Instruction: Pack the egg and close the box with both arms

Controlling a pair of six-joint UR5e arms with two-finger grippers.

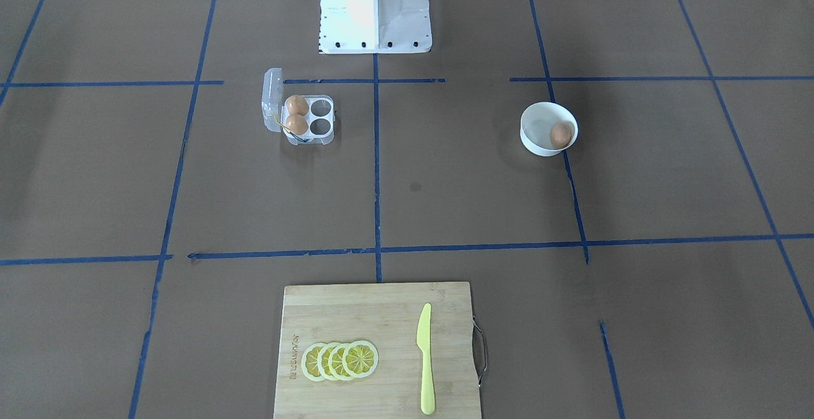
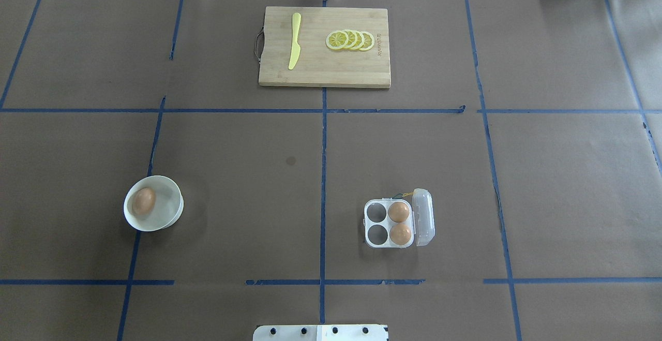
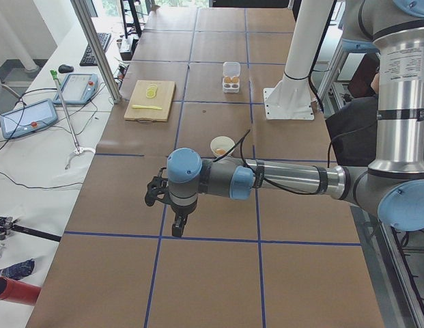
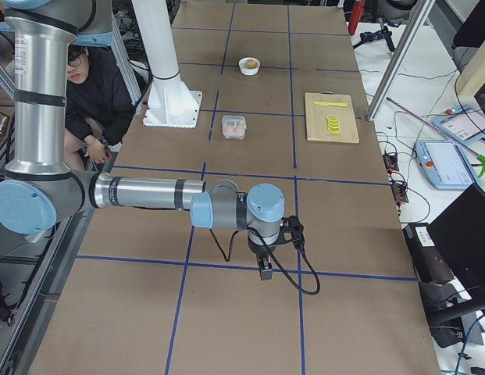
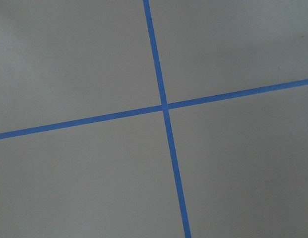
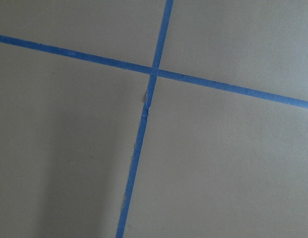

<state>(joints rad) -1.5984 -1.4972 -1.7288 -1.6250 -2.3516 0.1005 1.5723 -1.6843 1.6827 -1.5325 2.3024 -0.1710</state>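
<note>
The egg [image 2: 144,201] lies in a white bowl [image 2: 166,204] toward the table's [image 2: 232,139] left end, nearer the robot's edge than the far edge. At the middle of the far edge sits a wooden cutting board [image 2: 320,67] with a yellow knife [image 2: 294,41] and a row of lemon slices [image 2: 350,40]. Right of centre, near the robot's edge, the box [image 2: 389,223] stands with its lid [image 2: 424,217] swung open to the right. Two other eggs [image 2: 399,211] fill the cups beside the hinge, and the two left cups are bare.

Neither the overhead nor the front-facing view shows an arm, only the white pedestal [image 2: 320,332]. The side views do: the left arm [image 3: 287,181] reaches out over the table's left end with the left gripper [image 3: 176,231] hanging down, and the right arm [image 4: 148,193] mirrors it over the right end with the right gripper [image 4: 264,269]. From these views I cannot tell whether either gripper is released or clenched. The wrist cameras show only brown paper and crossing blue tape [image 5: 163,106].

That taped grid covers the whole table. A person [image 4: 94,86] sits behind the pedestal, and tablets [image 3: 24,116] lie on a white bench.
</note>
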